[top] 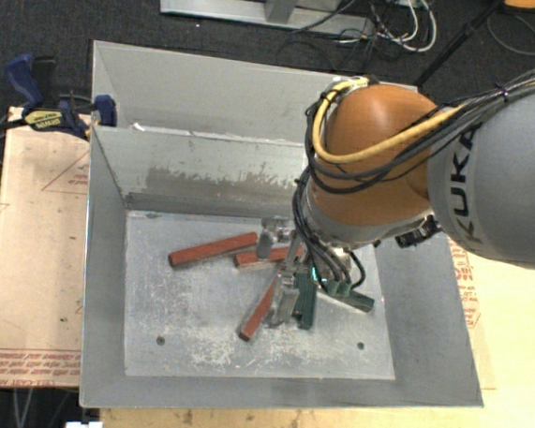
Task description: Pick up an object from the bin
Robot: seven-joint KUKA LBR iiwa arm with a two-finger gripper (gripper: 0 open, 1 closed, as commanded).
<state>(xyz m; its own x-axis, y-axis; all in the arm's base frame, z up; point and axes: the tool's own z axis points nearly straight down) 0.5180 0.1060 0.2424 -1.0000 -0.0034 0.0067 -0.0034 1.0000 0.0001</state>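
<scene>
Status: pick not completed. My gripper (289,300) is low over the floor of the grey bin (187,361), inside a small cluster of parts.

Gripper state: I cannot tell whether it is open or closed. Nothing is visibly held.

Nearest items:
- A slanted reddish-brown stick (258,316) lies just beside the gripper, to its left in the view.
- A dark green block (305,308) lies just beside it on the opposite side.
- A green bar (353,299) lies beyond that block.
- A long reddish-brown stick (212,250) and a short reddish-brown stick (249,259) lie above and left of the gripper.

Remaining, in my judgement: secure one of the nearest items, then lift it clear of the bin.
</scene>
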